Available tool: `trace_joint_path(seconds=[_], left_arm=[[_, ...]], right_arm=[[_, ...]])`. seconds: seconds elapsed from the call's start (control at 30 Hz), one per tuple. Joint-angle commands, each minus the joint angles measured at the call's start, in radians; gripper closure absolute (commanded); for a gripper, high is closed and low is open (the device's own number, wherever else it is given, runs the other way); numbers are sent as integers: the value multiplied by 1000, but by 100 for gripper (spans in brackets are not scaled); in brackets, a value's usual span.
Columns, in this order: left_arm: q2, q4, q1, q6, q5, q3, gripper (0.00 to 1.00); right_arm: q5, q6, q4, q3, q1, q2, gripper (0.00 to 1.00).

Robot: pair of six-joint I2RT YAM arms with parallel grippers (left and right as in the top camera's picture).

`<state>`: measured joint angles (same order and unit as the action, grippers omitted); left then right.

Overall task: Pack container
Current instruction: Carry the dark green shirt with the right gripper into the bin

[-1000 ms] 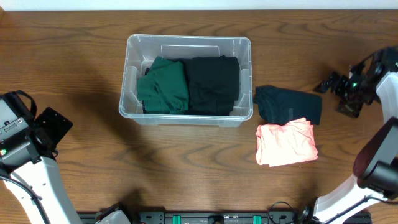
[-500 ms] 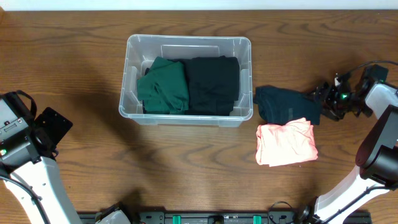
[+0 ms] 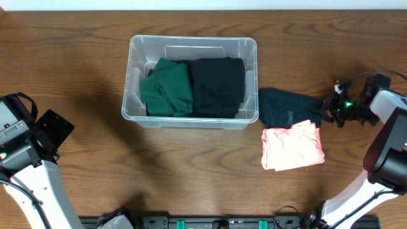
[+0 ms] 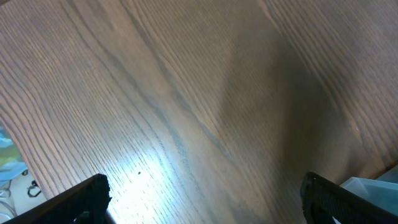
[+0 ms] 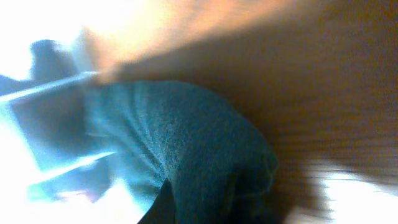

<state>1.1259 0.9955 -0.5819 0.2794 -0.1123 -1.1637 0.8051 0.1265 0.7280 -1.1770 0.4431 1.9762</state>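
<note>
The container [image 3: 130, 83] stands on the wooden table [image 3: 70, 44] in the upper middle of the overhead view, with its long side running left to right. Two folded clothes lie inside it, side by side and touching: a green garment [image 3: 166, 88] in the left half and a black garment [image 3: 219, 87] in the right half. Together they cover most of the floor of the bin.

Just to the right of the container, on the table, lies a dark teal garment [image 3: 287, 108], close to the right wall of the bin. Below it in the frame lies a pink garment [image 3: 292, 147], and its upper edge touches or slightly overlaps the teal one.

The right gripper [image 3: 325, 108] is at the right edge of the dark teal garment, low over the table. In the right wrist view the picture is very blurred; the teal cloth [image 5: 186, 143] fills the middle of the frame. I cannot tell if the fingers are closed on the cloth or only beside it.

The left arm [image 3: 25, 156] is in the lower left corner of the overhead view, well apart from the container and the clothes. In the left wrist view the left gripper [image 4: 205, 202] is spread wide, with nothing between the fingertips [image 4: 93, 194], only bare wood under them.
</note>
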Motion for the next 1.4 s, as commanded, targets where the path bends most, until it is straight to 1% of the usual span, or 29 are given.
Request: trace_joint_path(seconds=[0.0,0.07,0.1,0.17,0.2,0.23,0.3,0.4,0.43,0.5,0.67,0.77,0.9,0.97,1.03,1.17,1.37], left_arm=[[4,3,-5,-17,-15,-16,2],[4,3,-5,-17,-16,-16,2],[4,3,-5,-17,-16,-16,2],[4,3,-5,-17,-16,-16,2],[4,3,-5,-17,-16,-16,2],[4,3,-5,-17,-16,-16,2],[4,3,-5,-17,-16,-16,2],[4,3,-5,-17,-16,-16,2],[4,3,-5,-17,-16,-16,2],[4,3,-5,-17,-16,-16,2],[4,3,-5,-17,-16,-16,2],[4,3,-5,-17,-16,-16,2],[4,3,-5,-17,-16,-16,2],[4,3,-5,-17,-15,-16,2],[4,3,-5,-17,-16,-16,2],[4,3,-5,-17,-16,-16,2],[4,3,-5,-17,-16,-16,2]], right_arm=[[335,129,-45,-79,-7,-141,99],[460,231,-130,-111,-18,-197,99],[508,310,-200,-127,-30,-230,99],[539,446,-327,-141,-58,-278,99],[539,531,-411,-144,-81,-305,99],[537,658,-529,-145,-118,-336,99],[520,829,-721,-145,-183,-364,99],[455,1032,-1003,-145,-311,-372,99],[412,1067,-1065,-144,-365,-369,99],[338,1077,-1084,-144,-440,-366,99],[125,1024,-1079,-144,-649,-319,99],[-6,997,-1078,-144,-749,-262,99],[-209,1004,-1087,-144,-858,-150,99],[-276,1017,-1098,-144,-895,-90,99],[-325,1028,-1144,-144,-922,-24,99],[-383,1048,-1224,-144,-948,91,99],[-385,1044,-1199,-144,-935,216,99]])
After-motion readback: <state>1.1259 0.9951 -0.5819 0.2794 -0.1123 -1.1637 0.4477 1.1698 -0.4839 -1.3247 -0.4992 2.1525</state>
